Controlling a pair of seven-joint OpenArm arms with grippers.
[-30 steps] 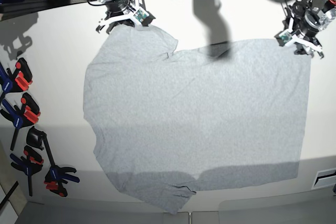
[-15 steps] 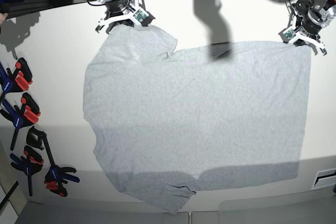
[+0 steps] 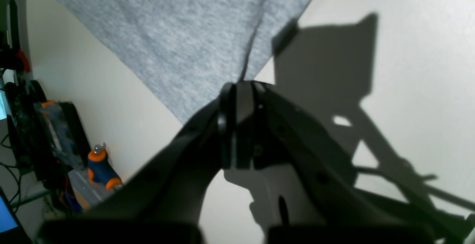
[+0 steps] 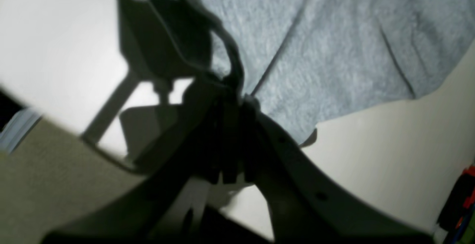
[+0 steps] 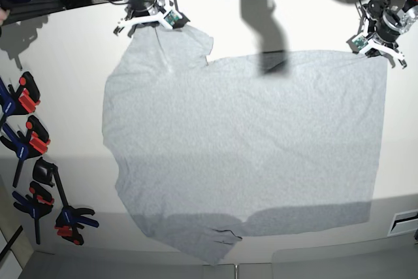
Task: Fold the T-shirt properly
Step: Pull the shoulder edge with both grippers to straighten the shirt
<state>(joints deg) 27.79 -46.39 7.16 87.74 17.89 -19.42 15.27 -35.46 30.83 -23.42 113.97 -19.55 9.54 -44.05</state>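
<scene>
Both grippers pinch corners of the spread T-shirt [image 5: 241, 142].

The left gripper [image 5: 377, 48] has its fingers [image 3: 237, 99] pressed together on the shirt's corner, the grey cloth fanning away from the fingertips across the white table [image 5: 59, 50]. The right gripper [image 5: 151, 23] is likewise clamped on the sleeve edge, fabric stretching out beyond its fingers [image 4: 230, 99]. Clamps [image 5: 29, 138] lie well apart from both.

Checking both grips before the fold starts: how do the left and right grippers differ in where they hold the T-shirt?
The left gripper pinches a square hem corner of the T-shirt; the right gripper pinches the edge at a sleeve. The cloth by the left gripper is creased, and by the right gripper it is creased too. Both are shut on the T-shirt at the table's far edge.
</scene>
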